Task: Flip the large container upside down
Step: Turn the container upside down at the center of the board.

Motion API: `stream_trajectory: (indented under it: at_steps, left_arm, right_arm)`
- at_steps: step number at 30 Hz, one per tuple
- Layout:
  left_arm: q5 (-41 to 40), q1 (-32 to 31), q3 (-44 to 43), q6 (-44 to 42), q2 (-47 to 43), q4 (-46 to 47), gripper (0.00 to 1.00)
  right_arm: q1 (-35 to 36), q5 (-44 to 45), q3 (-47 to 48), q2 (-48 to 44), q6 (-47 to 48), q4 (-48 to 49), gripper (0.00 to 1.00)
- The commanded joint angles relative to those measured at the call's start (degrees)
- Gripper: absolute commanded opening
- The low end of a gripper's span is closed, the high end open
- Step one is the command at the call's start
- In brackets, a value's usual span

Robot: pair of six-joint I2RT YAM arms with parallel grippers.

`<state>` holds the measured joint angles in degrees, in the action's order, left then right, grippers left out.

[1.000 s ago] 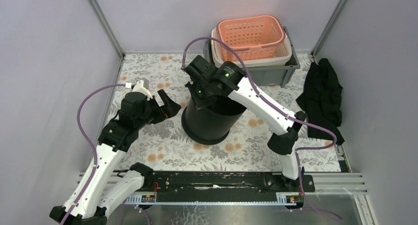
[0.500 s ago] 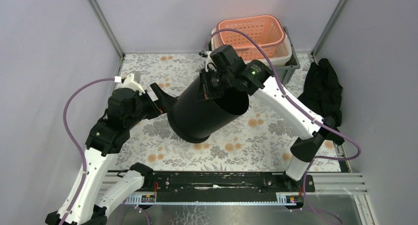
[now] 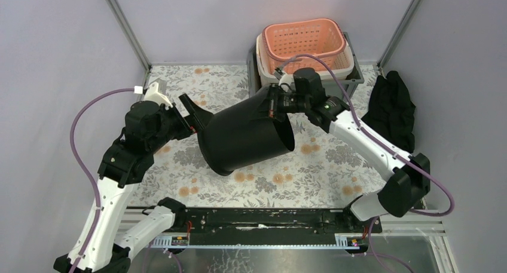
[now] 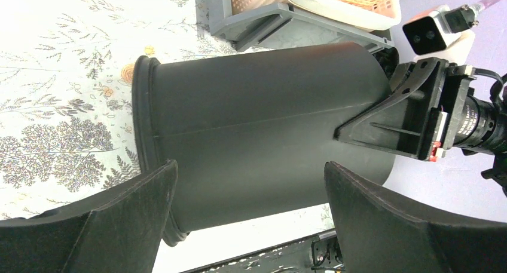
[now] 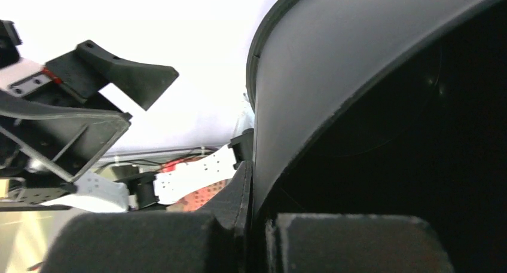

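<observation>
Large black container (image 3: pixel 242 135) lies tipped on its side over the middle of the desk (image 3: pixel 179 82), long axis running roughly left to right. Open mouth faces the right edge and somewhat toward the near edge. The lipped end points toward the left edge and sits lower than the mouth. Cannot tell whether the lower lip touches the desk surface. Right hand (image 3: pixel 276 103) is clamped shut on the container's mouth rim at its upper, far side. In the right wrist view the thin black wall passes between the two pads (image 5: pixel 137 243), one pad outside and one inside the dark interior. Left hand (image 3: pixel 197 119) is spread fully wide and holds nothing. It sits at the lipped end, on the left-edge side of the container. In the left wrist view the container's body spans the gap between the two fingers (image 4: pixel 119 225), and the right hand's grip shows at the far end of the body. The fingers are just beside the wall; contact not confirmed. At the far right corner, a pink basket (image 3: pixel 305 40) is nested in a white one inside a grey crate (image 3: pixel 353 82). A black cloth (image 3: pixel 391 114) lies along the right edge.
</observation>
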<state>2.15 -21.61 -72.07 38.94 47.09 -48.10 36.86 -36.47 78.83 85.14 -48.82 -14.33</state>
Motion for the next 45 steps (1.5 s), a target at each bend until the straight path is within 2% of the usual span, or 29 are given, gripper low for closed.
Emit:
stream_trajectory:
  at_steps: [1, 10, 17, 30, 45]
  left_arm:
    - [0.2, -0.3, -1.5, -0.7, 0.9, -0.8, 1.00]
    - [0.8, -0.3, 1.7, 0.5, 0.5, 0.5, 1.00]
    - [2.6, -0.3, 5.5, 1.5, -1.2, 2.7, 1.00]
    - [3.3, -0.3, 8.0, 2.9, -4.3, 4.4, 1.00]
    - [2.3, -0.3, 3.0, 1.3, -3.5, 4.0, 1.00]
  right_arm:
    - [-3.2, -9.4, -5.2, -7.6, -9.3, 22.8, 0.00]
    - [-8.3, -15.3, -15.6, -11.8, -21.2, 41.3, 0.00]
    - [-9.7, -17.7, -20.7, -10.3, -33.1, 59.2, 0.00]
    - [-9.8, -16.9, -26.3, -4.6, -47.5, 83.1, 0.00]
    - [-9.8, -14.0, -34.2, -1.4, -49.3, 92.2, 0.00]
